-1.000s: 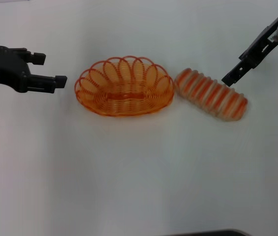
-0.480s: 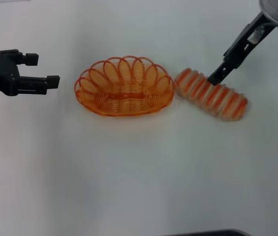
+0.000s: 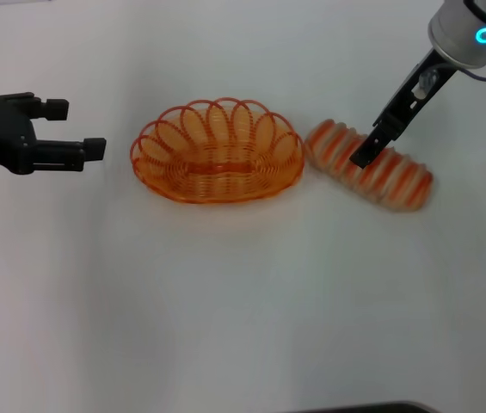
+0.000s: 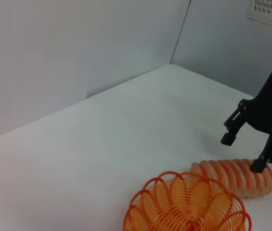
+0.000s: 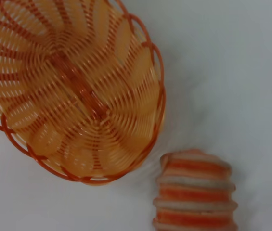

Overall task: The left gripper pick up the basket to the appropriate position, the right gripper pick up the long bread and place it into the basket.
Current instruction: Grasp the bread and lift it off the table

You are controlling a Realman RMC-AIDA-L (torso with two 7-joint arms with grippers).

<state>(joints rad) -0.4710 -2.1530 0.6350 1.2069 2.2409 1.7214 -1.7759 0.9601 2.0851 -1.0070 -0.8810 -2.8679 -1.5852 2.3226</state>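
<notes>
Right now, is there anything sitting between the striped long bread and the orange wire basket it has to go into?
Nothing visible. The ridged orange-and-cream long bread lies on the white table just beside the oval orange wire basket, only a narrow bare gap between them. The basket is empty. The right gripper is open, down over the bread.

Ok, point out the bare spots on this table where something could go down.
The widest bare stretch is the table nearer the robot than the basket. Another lies between the open left gripper and the basket. It is crowded where the long bread nearly meets the basket's end, with the open right gripper down over the bread.
</notes>
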